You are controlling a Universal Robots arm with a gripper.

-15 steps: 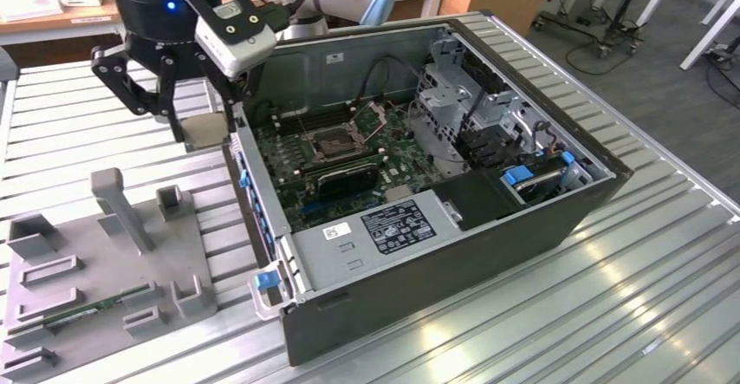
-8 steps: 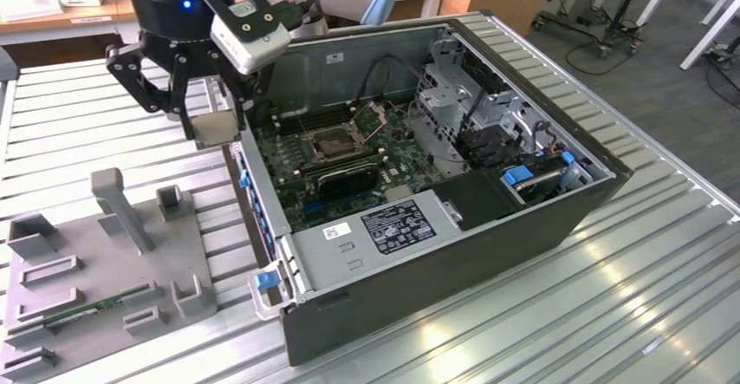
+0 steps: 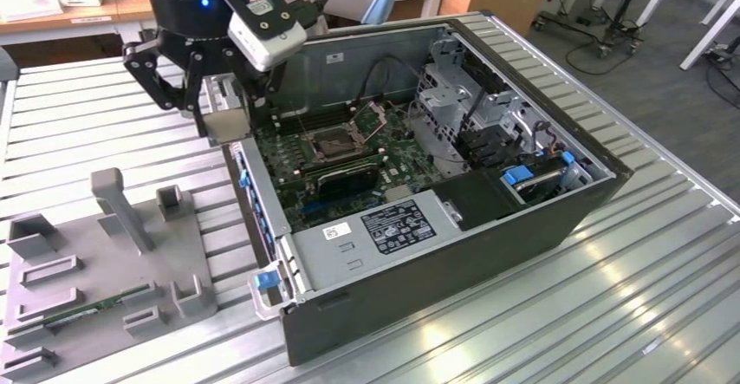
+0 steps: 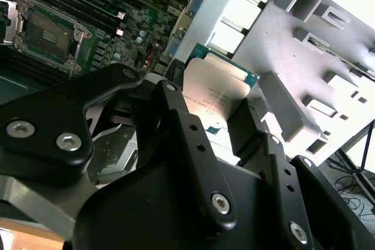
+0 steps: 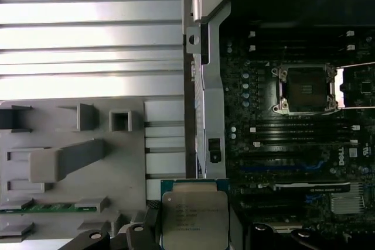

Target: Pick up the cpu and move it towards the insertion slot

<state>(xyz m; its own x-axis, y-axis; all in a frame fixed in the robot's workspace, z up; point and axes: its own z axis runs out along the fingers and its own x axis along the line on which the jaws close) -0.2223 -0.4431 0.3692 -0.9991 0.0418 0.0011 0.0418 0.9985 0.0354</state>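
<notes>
One robot arm carries one gripper (image 3: pixel 223 98), and it hangs above the edge of the open computer case (image 3: pixel 555 219) on the exterior view's left. The gripper is closed on one cpu (image 3: pixel 227 125), a small square chip with a pale metal top, held at two opposite edges between the two black fingers (image 4: pixel 193 139). In both wrist views the chip (image 5: pixel 194 216) shows its silver top and a green rim (image 4: pixel 218 89). It is lifted in the air, above the case wall, between the grey holder tray (image 3: pixel 69 289) and the motherboard (image 3: pixel 335 172).

There is one insertion slot (image 3: pixel 327 144), a dark square socket with a silver frame, in the middle of the green board. Its latch frame stands open. The socket (image 5: pixel 305 88) is well apart from the chip; part of the board lies between them. In the second wrist view the socket (image 4: pixel 49 34) lies beyond the fingers.

Beside the socket run several long black memory slots (image 5: pixel 293 136); I cannot count them surely. On the grey tray lies one green memory stick (image 3: pixel 99 304). The tray has one tall grey post (image 3: pixel 121 211) and some small grey brackets. All rests on one ribbed metal table (image 3: pixel 647 315).
</notes>
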